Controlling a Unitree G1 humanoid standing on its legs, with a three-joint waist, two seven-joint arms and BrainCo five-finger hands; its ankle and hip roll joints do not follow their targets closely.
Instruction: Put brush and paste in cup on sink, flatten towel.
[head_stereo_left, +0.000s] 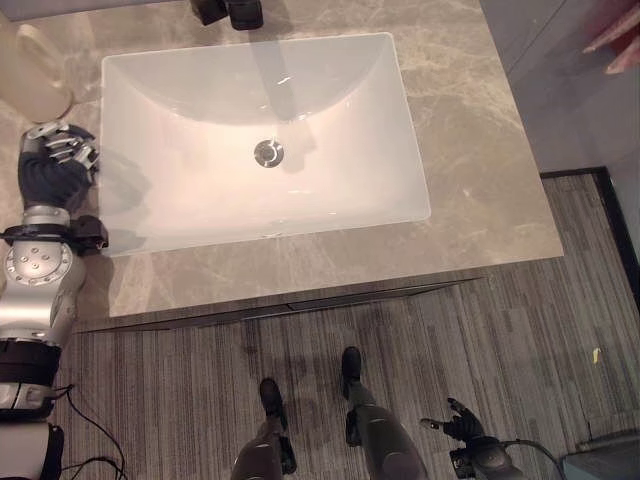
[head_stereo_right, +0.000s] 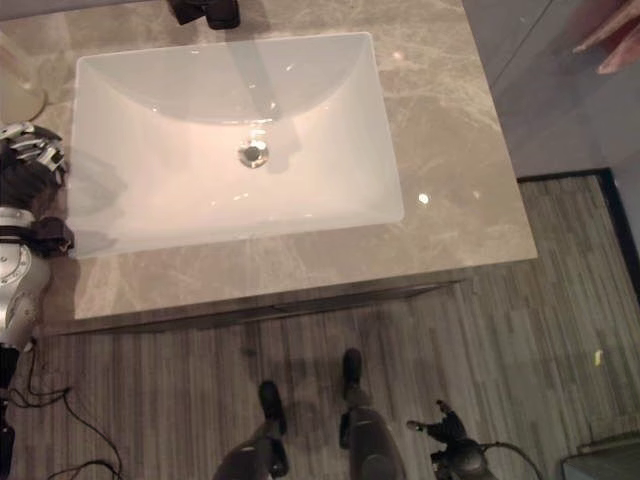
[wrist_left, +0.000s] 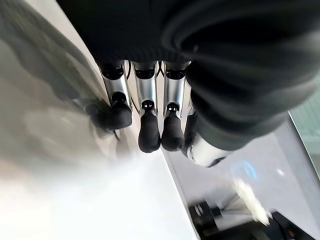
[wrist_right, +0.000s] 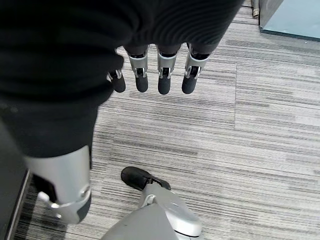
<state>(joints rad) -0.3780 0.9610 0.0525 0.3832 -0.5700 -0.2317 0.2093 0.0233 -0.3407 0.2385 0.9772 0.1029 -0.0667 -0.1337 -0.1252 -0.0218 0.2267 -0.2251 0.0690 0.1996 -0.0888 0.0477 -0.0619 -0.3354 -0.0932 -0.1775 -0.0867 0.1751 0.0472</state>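
Marble counter (head_stereo_left: 480, 150): grey-beige veined stone, seen from above, its near edge running along a striped grey floor (head_stereo_left: 500, 330).
Sink (head_stereo_left: 200, 90): white rectangular basin set into the counter, closer to the left edge than to the right, with broad bare stone on its right side.
Drain (head_stereo_left: 268, 153): round metal fitting at the middle of the basin's bottom.
Faucet (head_stereo_left: 230, 12): dark fixture at the counter's far edge, behind the middle of the basin.
Pale rounded object (head_stereo_left: 30, 70): sits at the counter's far left corner, just beside the basin's far left corner; what it is cannot be told.
Left hand (head_stereo_left: 55, 165): over the counter's left edge, close beside the basin's left rim and just nearer than the pale object. Its wrist view shows the fingers (wrist_left: 146, 110) curled in a row, closed, grasping nothing, their dark tips close to a pale smooth surface.
Right hand (head_stereo_left: 462, 420): hangs low over the floor, well apart from the counter's near edge, off towards the right. Its fingers (wrist_right: 165, 75) are straight and loose, released, with nothing in them.
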